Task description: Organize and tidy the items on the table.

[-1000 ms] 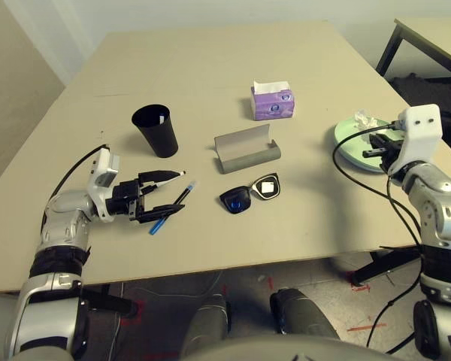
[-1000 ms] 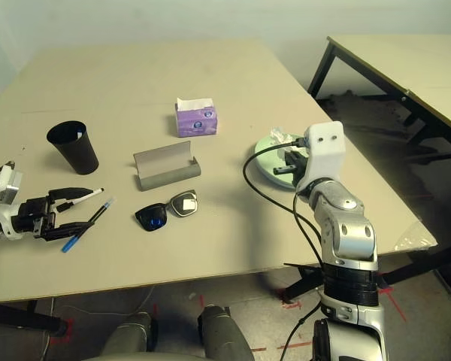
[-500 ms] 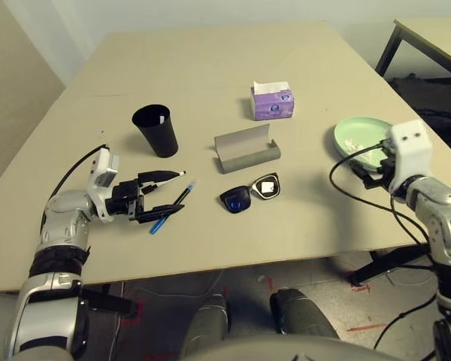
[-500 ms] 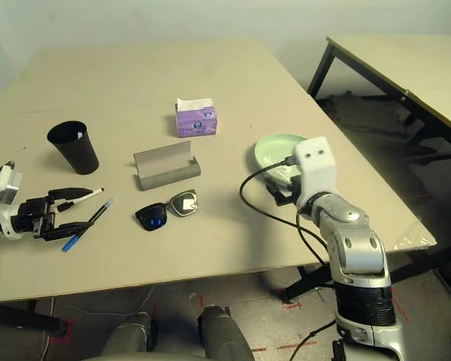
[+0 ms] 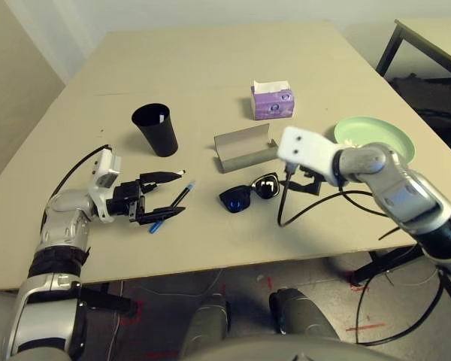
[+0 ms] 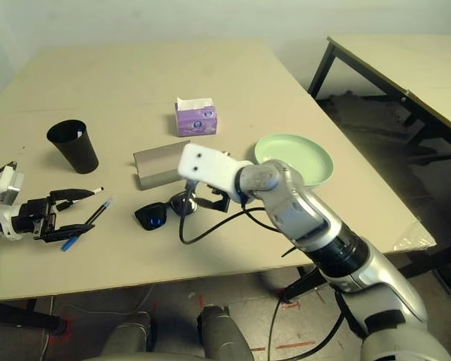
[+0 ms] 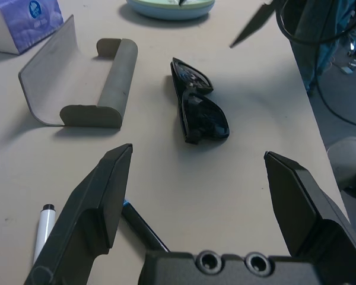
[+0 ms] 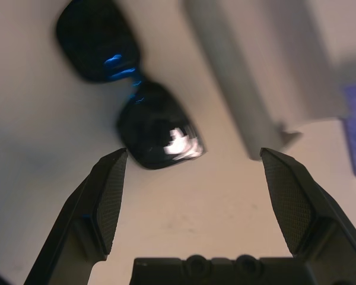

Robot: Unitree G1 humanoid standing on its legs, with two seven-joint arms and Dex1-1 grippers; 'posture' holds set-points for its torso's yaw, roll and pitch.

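blue pen slanting on the surface, cap end pointing away from me, both my pincers spread wide and empty

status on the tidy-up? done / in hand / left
Done, it seems: crumpled tissue on the plates.
In hand: nothing; right hand is open near the sunglasses, left hand open by the pens.
Left: sunglasses outside the open glasses case; marker and blue pen on the table, not in the cup.
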